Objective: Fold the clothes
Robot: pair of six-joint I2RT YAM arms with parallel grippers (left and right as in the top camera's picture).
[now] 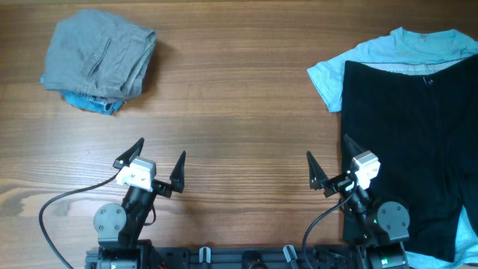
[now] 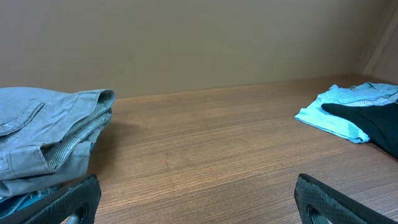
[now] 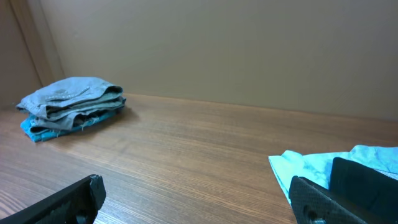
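Observation:
The folded grey shorts (image 1: 97,54) lie at the table's far left on top of the small blue denim shorts (image 1: 91,102); the stack also shows in the left wrist view (image 2: 46,134) and the right wrist view (image 3: 71,102). A black garment (image 1: 407,142) lies spread flat at the right over a light-blue T-shirt (image 1: 399,48), seen too in the left wrist view (image 2: 367,118) and right wrist view (image 3: 298,165). My left gripper (image 1: 153,163) is open and empty near the front edge. My right gripper (image 1: 330,164) is open and empty, its right finger at the black garment's left edge.
The wooden table (image 1: 239,112) runs between the two clothes piles. A plain beige wall (image 2: 199,43) stands behind the table's far edge. A black cable (image 1: 60,205) loops at the front left beside the left arm's base.

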